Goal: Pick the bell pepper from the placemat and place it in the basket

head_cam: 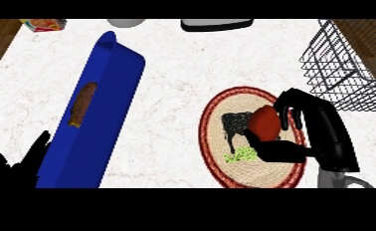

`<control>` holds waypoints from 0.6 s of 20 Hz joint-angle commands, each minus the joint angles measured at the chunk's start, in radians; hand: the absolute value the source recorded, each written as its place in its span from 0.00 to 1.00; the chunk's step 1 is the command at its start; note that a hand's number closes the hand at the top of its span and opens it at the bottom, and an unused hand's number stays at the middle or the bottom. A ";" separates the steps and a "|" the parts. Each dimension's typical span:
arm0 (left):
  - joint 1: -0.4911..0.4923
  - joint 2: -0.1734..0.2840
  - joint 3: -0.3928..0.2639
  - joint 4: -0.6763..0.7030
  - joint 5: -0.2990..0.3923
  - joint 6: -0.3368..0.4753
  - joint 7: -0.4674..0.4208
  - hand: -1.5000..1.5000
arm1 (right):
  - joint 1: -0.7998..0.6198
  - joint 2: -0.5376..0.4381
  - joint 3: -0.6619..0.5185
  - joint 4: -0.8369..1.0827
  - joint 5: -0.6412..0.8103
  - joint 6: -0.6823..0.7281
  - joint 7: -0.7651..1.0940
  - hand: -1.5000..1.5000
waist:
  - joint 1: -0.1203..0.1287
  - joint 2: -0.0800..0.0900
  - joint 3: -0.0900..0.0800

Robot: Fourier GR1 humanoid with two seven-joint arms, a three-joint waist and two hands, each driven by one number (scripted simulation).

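A red bell pepper (pixel 263 122) sits over the round woven placemat (pixel 220 106), which has a red rim and a dark pattern at its middle. My right hand (pixel 312 125) is curled round the pepper, fingers on its far side and thumb below it. The wire basket (pixel 336 65) stands at the right edge of the counter, beyond the placemat. My left hand (pixel 28 161) rests at the lower left corner, fingers up and straight, holding nothing.
A long blue tray (pixel 117 80) lies left of the middle with a brown item (pixel 83 104) in it. At the far edge are a colourful packet (pixel 44 24), a grey round object (pixel 127 22) and a dark-rimmed dish (pixel 217 24).
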 commanded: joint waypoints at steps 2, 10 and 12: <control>-0.035 -0.073 -0.076 0.047 -0.004 -0.003 0.035 0.50 | -0.026 0.031 -0.127 -0.292 -0.081 0.027 0.221 1.00 | 0.014 0.016 -0.023; -0.097 -0.077 -0.072 0.092 -0.021 -0.024 0.036 0.50 | -0.293 -0.142 -0.412 -0.416 -0.197 0.208 0.595 1.00 | 0.062 0.027 -0.023; -0.082 -0.092 -0.095 0.080 -0.042 -0.015 0.046 0.50 | -0.326 -0.178 -0.497 -0.416 -0.268 0.230 0.637 1.00 | 0.064 0.025 -0.021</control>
